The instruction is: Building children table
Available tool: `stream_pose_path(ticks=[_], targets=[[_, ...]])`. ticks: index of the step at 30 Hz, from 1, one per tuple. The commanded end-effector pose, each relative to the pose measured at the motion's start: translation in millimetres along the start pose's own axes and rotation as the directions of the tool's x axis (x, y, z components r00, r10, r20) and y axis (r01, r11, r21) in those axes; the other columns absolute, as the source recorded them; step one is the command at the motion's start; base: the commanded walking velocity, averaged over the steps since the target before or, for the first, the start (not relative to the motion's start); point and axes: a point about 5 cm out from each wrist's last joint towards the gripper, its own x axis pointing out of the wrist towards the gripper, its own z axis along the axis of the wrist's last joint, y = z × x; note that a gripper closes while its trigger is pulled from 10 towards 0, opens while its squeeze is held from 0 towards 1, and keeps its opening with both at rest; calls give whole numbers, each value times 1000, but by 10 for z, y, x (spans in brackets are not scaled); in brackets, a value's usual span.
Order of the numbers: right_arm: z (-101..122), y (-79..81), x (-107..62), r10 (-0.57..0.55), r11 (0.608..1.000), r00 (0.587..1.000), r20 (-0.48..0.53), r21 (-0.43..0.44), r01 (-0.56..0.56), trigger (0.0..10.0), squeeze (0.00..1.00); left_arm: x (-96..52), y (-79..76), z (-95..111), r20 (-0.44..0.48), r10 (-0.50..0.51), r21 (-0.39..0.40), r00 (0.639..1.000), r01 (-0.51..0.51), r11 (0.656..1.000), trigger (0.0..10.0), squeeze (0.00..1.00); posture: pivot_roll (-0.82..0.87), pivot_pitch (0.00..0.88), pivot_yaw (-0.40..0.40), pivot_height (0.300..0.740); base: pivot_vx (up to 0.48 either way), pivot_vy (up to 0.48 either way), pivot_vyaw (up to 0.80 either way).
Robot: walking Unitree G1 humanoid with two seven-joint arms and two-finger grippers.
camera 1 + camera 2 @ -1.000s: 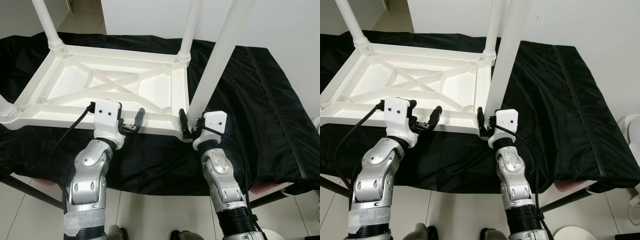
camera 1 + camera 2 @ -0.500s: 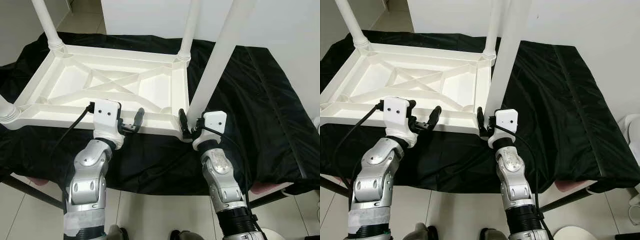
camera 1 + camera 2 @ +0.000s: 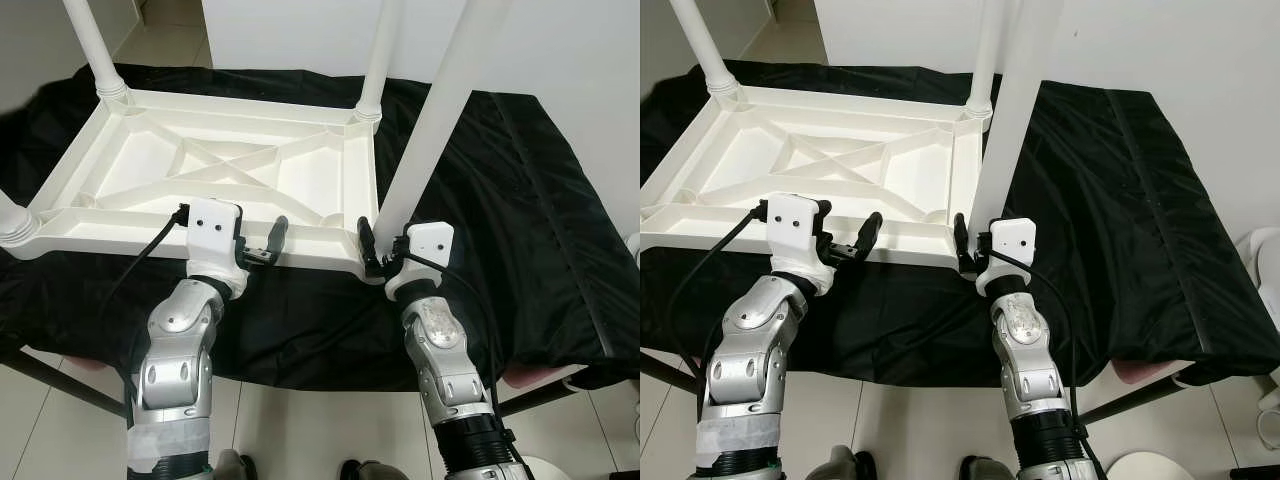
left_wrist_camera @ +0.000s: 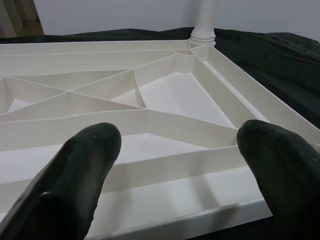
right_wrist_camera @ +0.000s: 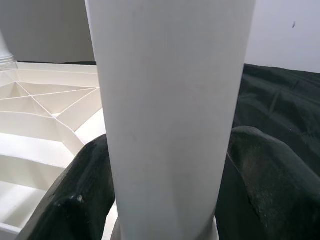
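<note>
Nothing has shifted — the right hand [image 3: 378, 250] still clamps the leg [image 3: 425, 130] at the tabletop's [image 3: 150, 180] near-right corner, centre frame. The left hand [image 3: 268, 243], wide open, hovers at the near rim. Best to keep the leg upright and twist it home while the left steadies the top.

Head stereo pair downward; wrist views close along fingers [image 4: 90, 165]
</note>
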Motion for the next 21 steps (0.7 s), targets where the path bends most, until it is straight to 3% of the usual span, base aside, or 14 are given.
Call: stream_pose_path(ticks=[1, 21], targets=[[-43, -4, -34, -7, 1000, 1000, -16, 2, 7, 10000, 0, -11, 75, -7, -4, 164, 1, 986, -164, 986, 10000, 0, -121, 156, 4, 740, 0, 0, 0], [-39, 21, -26, -2, 1000, 1000, -15, 1, 2, 10000, 0, -10, 89, 5, 4, 164, 12, 986, -164, 986, 10000, 0, -106, 158, 21, 740, 0, 0, 0]])
